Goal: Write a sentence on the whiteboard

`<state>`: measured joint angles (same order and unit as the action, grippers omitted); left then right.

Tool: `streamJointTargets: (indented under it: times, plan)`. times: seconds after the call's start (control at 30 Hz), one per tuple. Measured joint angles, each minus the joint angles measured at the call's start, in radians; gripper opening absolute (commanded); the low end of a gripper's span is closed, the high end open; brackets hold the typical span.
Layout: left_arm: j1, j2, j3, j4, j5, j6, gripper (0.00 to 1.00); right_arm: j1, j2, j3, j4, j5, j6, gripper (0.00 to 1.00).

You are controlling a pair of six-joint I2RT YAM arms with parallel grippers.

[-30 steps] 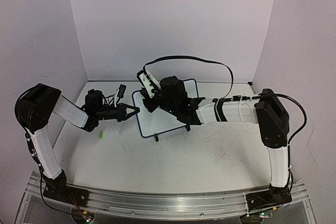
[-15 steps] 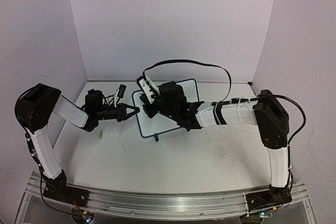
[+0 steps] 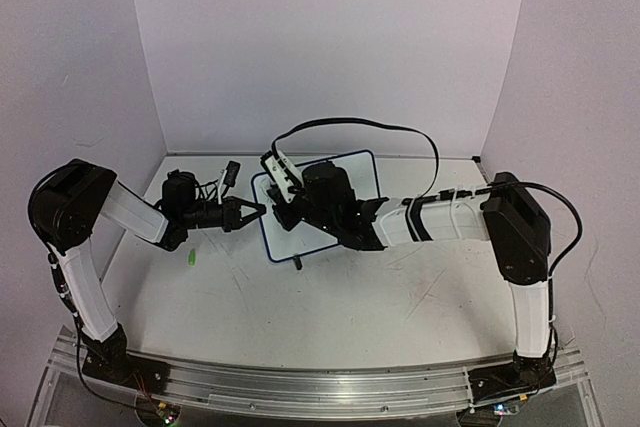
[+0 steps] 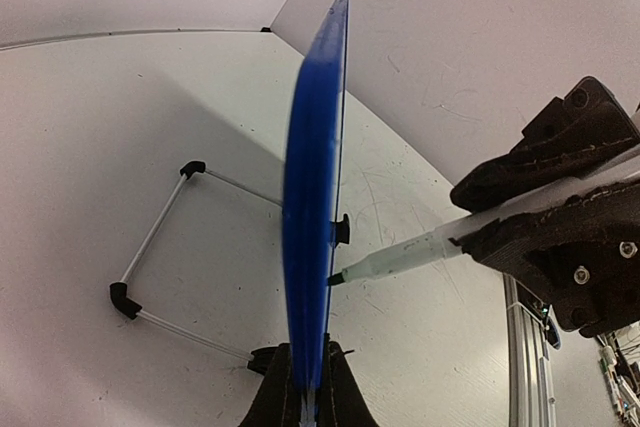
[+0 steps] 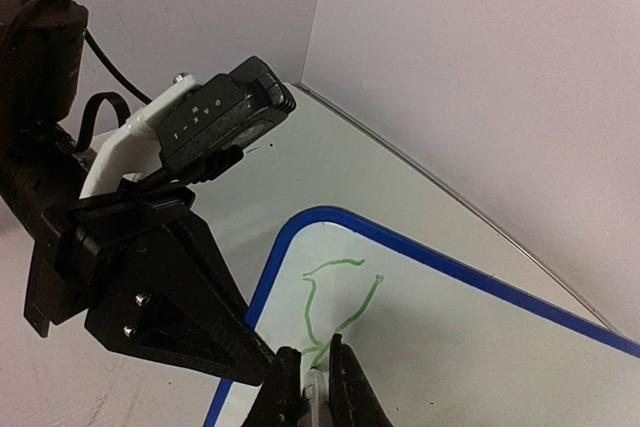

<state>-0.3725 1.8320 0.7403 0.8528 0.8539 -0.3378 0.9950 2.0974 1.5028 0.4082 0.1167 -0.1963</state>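
"Top external view first: how are the arms standing?"

"The left arm rises from its base at lower left, folds at the elbow by the left edge, and its forearm runs right along the table point(image 3: 330, 297). The left gripper point(image 3: 255, 211) meets the left edge of the whiteboard point(image 3: 300, 235) in the middle of the frame. The right arm climbs from lower right, bends at the right edge and stretches left, with its wrist over the board."

"Is the left one gripping?"

"Yes. In the left wrist view its fingers point(image 4: 335, 392) at the bottom are clamped on the board's blue rim point(image 4: 310, 197), seen edge-on. A wire stand point(image 4: 150, 247) sits to the left of it."

"And the right gripper point(image 4: 470, 237)?"

"Closed narrow on a pen point(image 4: 400, 257), coming in from the right, tip touching the board face."

"Any writing?"

"In the right wrist view, a few green strokes of the sentence point(image 5: 335, 312) sit just above the fingers point(image 5: 350, 382), near the board's upper left corner."

"Anything else?"

"A small green piece point(image 3: 188, 259) lies below the left gripper."
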Motion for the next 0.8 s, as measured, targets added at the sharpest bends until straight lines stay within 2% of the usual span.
streamJointTargets:
  times: [0.4, 0.53, 0.8]
  plan:
    - [0.0, 0.0, 0.0, 0.0, 0.001, 0.002, 0.0, 0.003, -0.017, -0.011, 0.012, 0.06, -0.02, 0.0]
    - [-0.001, 0.0, 0.0, 0.0, 0.001, 0.002, 0.0, -0.004, -0.068, -0.067, 0.029, 0.033, -0.019, 0.0]
    - [-0.001, 0.0, 0.0, 0.0, 0.002, 0.003, 0.0, -0.016, -0.079, -0.036, 0.04, -0.033, -0.006, 0.0]
